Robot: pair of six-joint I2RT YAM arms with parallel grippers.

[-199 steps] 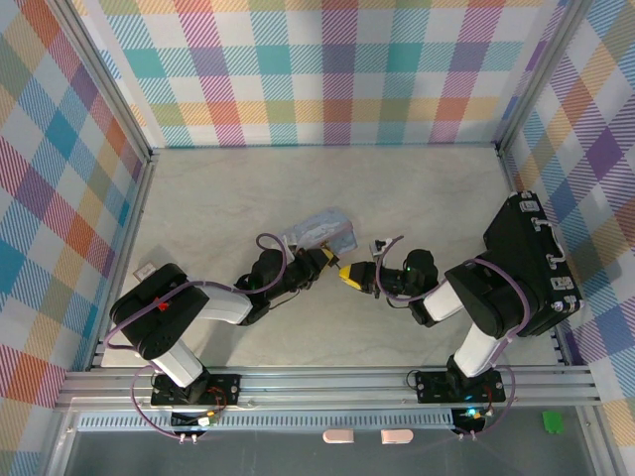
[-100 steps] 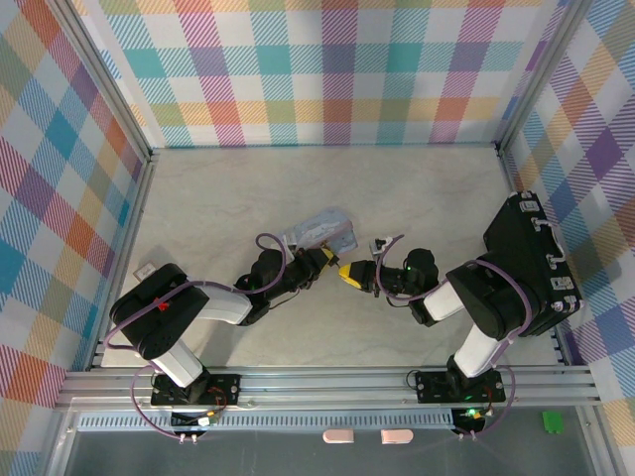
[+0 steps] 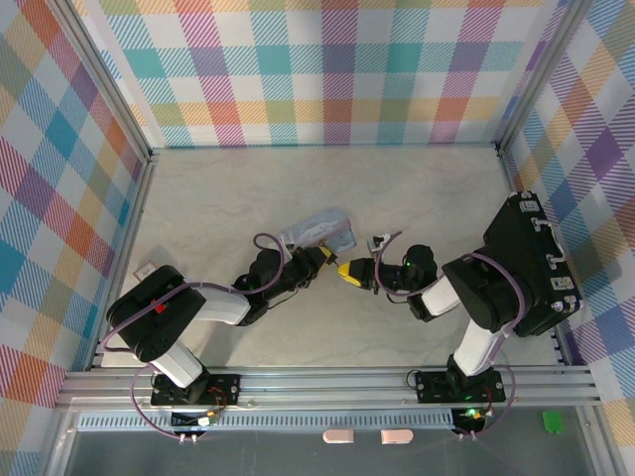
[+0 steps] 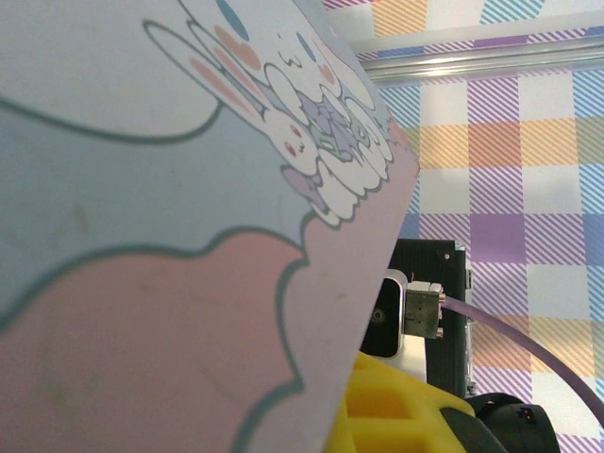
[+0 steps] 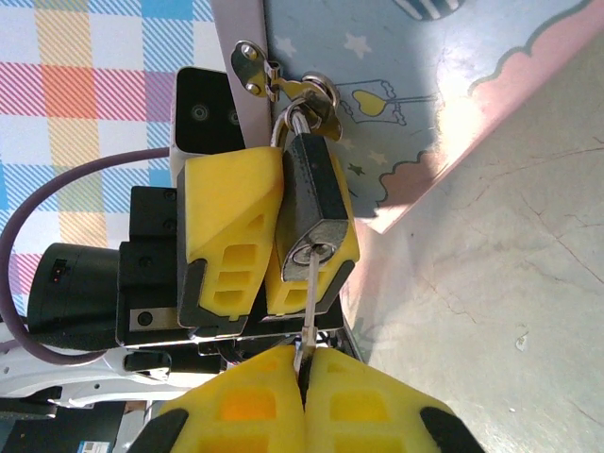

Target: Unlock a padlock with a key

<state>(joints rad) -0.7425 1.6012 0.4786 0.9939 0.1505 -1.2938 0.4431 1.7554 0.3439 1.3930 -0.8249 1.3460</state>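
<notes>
Left fingers [image 5: 226, 222] clamped the small dark padlock [image 5: 311, 212]; right fingers [image 5: 368, 401] pinched its thin silvery key [image 5: 309, 307], which a skewed twist could bend.

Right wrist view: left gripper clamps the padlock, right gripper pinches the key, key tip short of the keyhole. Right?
No. The right wrist view shows the key seated in the keyhole of the padlock, not short of it. Rest holds: left gripper clamps the padlock, right gripper pinches the key.

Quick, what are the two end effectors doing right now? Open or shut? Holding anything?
Left end effector: shut on the padlock.
Right end effector: shut on the key.
</notes>
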